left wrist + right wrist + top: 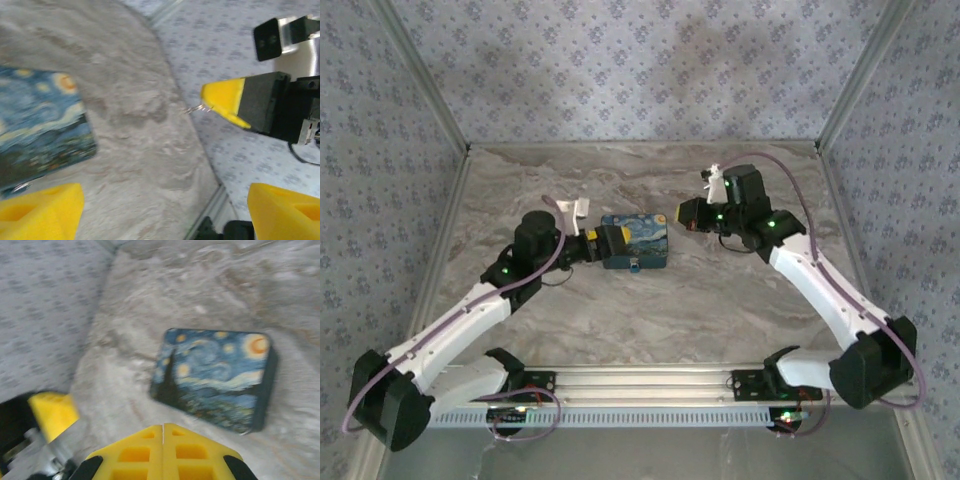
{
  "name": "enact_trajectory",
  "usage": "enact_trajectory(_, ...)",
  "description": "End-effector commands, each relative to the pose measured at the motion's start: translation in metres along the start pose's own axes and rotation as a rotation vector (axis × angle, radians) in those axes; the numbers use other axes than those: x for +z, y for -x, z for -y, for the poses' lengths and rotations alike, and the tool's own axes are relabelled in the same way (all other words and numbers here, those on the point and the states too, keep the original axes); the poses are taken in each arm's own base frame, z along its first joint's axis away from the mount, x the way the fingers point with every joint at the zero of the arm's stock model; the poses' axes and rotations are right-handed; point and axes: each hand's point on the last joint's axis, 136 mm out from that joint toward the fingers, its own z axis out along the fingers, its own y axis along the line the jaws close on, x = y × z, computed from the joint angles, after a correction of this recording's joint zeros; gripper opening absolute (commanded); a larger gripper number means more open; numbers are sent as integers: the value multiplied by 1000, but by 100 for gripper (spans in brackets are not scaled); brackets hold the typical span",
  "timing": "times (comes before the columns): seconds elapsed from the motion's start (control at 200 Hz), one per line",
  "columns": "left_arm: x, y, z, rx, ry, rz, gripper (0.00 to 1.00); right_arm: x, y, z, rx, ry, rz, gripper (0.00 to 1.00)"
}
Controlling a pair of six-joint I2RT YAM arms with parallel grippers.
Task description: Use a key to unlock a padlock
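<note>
Your left gripper [604, 244] is raised well above the marbled worktop [660, 320], right at the left end of the blue swirl-painted box [638, 240]. Its yellow fingers [42, 212] are spread wide. In the left wrist view bare worktop lies between them, with the box off on the left-hand finger's side, so they hold nothing.

Your right gripper [687, 215] hangs to the right of the box, apart from it, with its tip turned toward it. Its fingers [142, 452] are pressed together, and the seam between the two yellow halves is a thin line in the right wrist view. In the left wrist view a thin metal sliver [196, 108] glints at the tip of those fingers against the patterned wall [235, 55]. It is the key, pinched there.

The padlock [633, 267] is the tiny blue piece at the near edge of the box, about midway along that edge. It is touching the box or just beside it, and it is too small for you to tell how it lies.

The box lies flat on the worktop between your two grippers, painted face up and turned slightly askew.
</note>
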Motion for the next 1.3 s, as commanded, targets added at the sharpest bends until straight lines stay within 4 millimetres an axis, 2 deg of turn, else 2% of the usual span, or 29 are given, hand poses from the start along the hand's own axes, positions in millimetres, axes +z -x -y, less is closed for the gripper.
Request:
enact_trajectory(0.0,-1,12,59,120,-242,-22,85,-19,-11,-52,9,209,-70,0)
enact_trajectory(0.115,1,14,84,164,-344,-51,84,-29,-18,-80,23,321,-105,0)
enact_trajectory(0.2,2,11,99,198,-401,-71,89,-36,-21,-98,26,391,-121,1)
enact_trajectory(0.385,5,-1,123,246,-482,-111,88,-39,-23,-113,54,459,-132,1)
enact_trajectory(0.505,7,-4,124,245,-485,-116,81,-43,-21,-116,63,471,-122,1)
enact_trajectory(0.715,4,-8,124,252,-487,-124,58,-43,-20,-117,74,473,-121,2)
enact_trajectory(0.844,3,-9,122,259,-476,-123,49,-43,-20,-117,82,477,-123,2)
enact_trajectory(0.994,4,-11,121,258,-473,-128,29,-42,-19,-117,87,474,-122,2)
enact_trajectory(1.294,2,-14,114,263,-438,-127,16,-42,-19,-116,86,470,-126,3)
